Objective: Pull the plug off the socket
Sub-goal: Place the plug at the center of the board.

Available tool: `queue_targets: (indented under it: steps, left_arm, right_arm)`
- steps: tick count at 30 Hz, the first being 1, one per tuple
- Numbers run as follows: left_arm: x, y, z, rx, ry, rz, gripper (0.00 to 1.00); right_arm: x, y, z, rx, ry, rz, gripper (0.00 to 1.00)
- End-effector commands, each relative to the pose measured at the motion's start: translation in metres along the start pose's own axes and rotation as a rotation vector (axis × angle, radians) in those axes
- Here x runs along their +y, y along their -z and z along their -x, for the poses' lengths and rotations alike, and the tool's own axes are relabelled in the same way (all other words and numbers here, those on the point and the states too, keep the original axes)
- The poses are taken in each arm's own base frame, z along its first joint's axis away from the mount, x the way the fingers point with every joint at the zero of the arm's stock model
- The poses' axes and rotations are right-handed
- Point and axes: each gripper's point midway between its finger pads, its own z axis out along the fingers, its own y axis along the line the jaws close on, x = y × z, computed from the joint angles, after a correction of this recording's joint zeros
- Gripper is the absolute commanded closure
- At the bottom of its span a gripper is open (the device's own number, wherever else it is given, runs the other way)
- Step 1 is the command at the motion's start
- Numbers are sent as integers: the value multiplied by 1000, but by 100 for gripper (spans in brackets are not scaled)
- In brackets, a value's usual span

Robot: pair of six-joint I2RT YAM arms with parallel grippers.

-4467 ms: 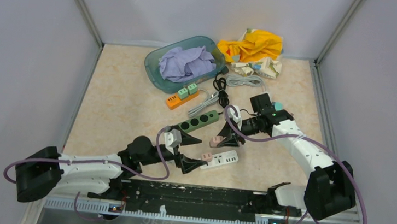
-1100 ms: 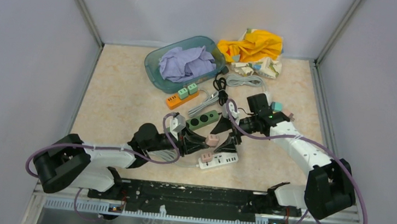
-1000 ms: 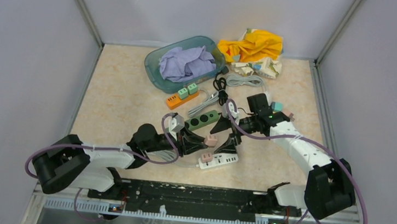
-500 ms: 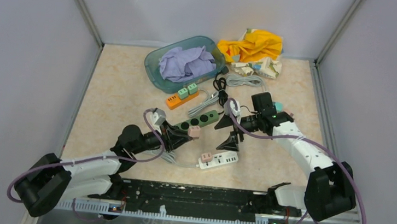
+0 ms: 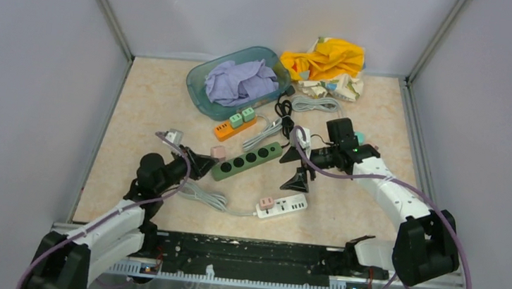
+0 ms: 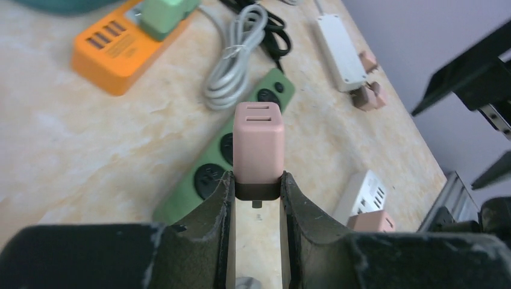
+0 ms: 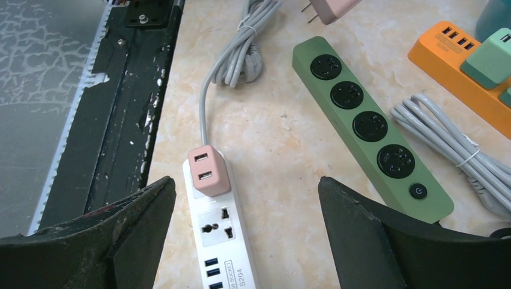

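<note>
My left gripper [image 6: 257, 186] is shut on a pink plug [image 6: 258, 141], held free in the air over the left end of the green power strip [image 6: 187, 201]. From above, this plug [image 5: 218, 152] sits at the left gripper [image 5: 208, 158], left of the green strip [image 5: 246, 161]. A second pink plug [image 7: 208, 171] is seated in the end of the white socket strip [image 7: 220, 241]. My right gripper [image 7: 246, 186] hangs wide open above that strip with nothing between its fingers. The top view shows the right gripper [image 5: 293, 169] above and behind the white strip [image 5: 283, 205].
An orange power strip [image 5: 226, 129] with green plugs lies behind the green one. Coiled grey cables [image 5: 263, 132] lie beside it. A teal basin [image 5: 198, 89] with purple cloth and a yellow cloth pile [image 5: 325, 59] stand at the back. The white strip's bundled cord [image 5: 202, 196] trails left.
My left arm has drawn back to the left, carrying the pink plug away from the right gripper to the green strip's left end. The right gripper stays open over the white strip.
</note>
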Motion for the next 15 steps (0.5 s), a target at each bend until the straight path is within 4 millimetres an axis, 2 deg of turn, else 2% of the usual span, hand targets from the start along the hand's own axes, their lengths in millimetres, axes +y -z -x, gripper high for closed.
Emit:
queue_targets:
  steps: [1,15]
  left_arm:
    - [28,7,-1,4,114,91,99]
    - [132,9,21,-158,459,441,93]
  right_arm:
    - [-5,5,14,-28,59,-27,12]
    - [-5,7,13,-25,67,-36,12]
